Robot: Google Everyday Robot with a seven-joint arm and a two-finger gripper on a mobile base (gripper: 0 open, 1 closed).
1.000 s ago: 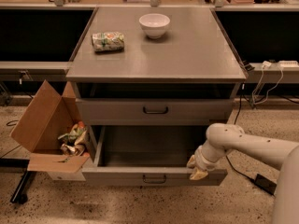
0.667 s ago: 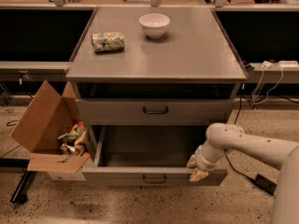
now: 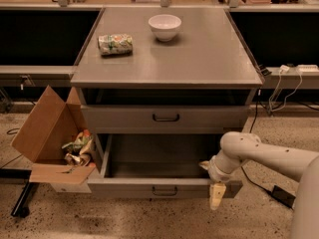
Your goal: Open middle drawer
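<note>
Two grey drawer fronts show on the metal cabinet (image 3: 167, 68). The upper drawer (image 3: 124, 118) sits closed, with a black bar handle at its centre. Below it the middle drawer (image 3: 149, 188) is pulled well out toward the camera, its plain grey tray interior exposed and its own handle (image 3: 164, 190) centred on the front. The robot's pale arm (image 3: 269, 156) enters from the right. Its gripper (image 3: 216, 195) hangs at the right front corner of the middle drawer, across the top edge of the front and well right of the handle. The claw is open.

On the cabinet top stand a white bowl (image 3: 165, 27) near the back and, to its left, a crumpled snack packet (image 3: 115, 44) with green print; no lettering on it can be read. A tilted open cardboard box (image 3: 45, 131) holding crumpled wrappers (image 3: 77, 148) sits on the floor just beside the drawer's left side.
</note>
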